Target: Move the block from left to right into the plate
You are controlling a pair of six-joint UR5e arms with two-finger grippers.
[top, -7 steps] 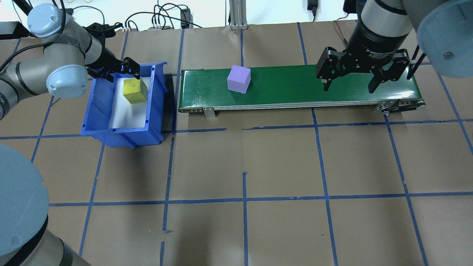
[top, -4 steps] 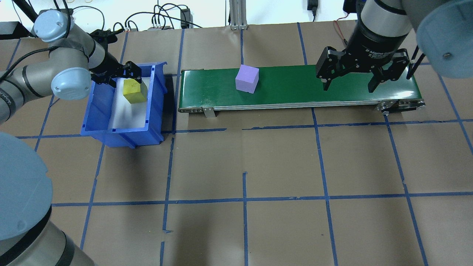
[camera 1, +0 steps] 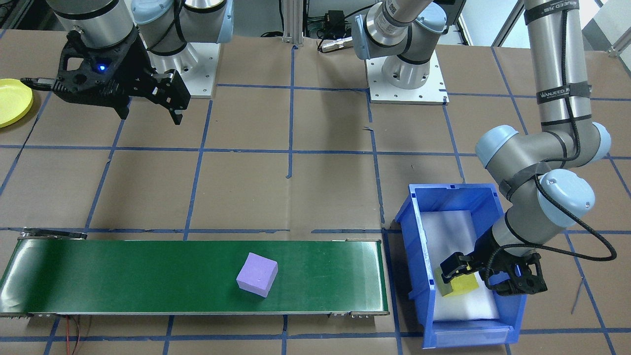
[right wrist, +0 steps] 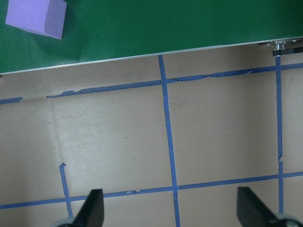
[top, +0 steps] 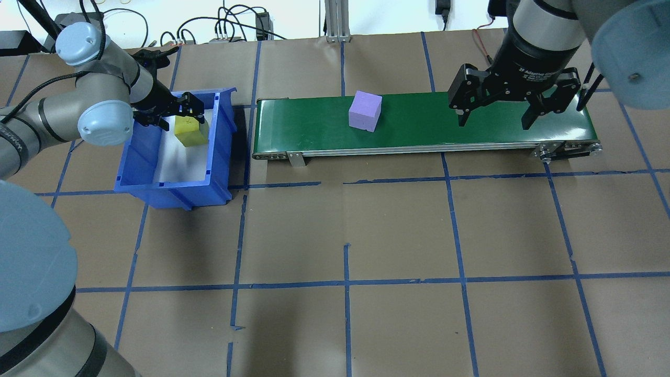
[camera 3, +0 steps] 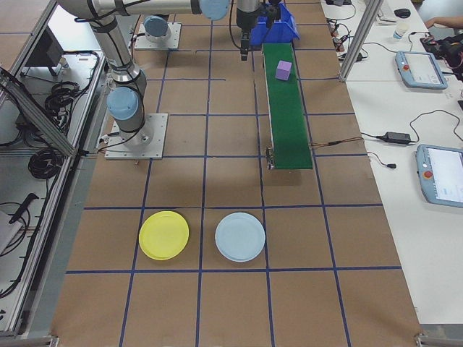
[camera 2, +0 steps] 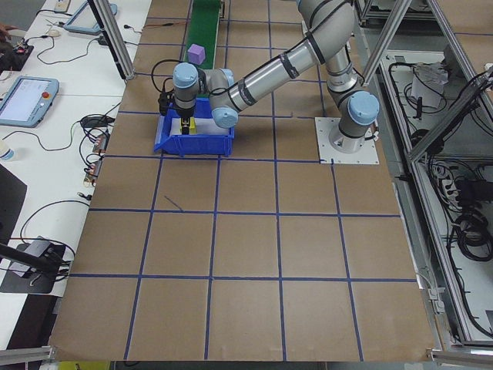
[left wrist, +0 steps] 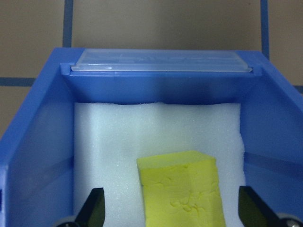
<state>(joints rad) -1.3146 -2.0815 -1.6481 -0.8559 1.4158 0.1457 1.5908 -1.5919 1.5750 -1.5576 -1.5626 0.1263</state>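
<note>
On the green conveyor belt (top: 419, 123), purple block (top: 365, 111) sits left of centre. Right gripper (top: 492, 124) hangs wide open, empty, above the bare table in front of the belt. Left gripper (top: 175, 116), open, straddles yellow block (top: 188, 131) inside blue bin (top: 157, 186). Yellow plate (camera 3: 163, 235) lies well apart.

The brown-papered table (camera 3: 231, 188) carries a green conveyor (camera 3: 287, 108), blue bin (top: 172, 152), yellow plate (camera 3: 163, 235) and pale blue plate (camera 3: 240, 237).
</note>
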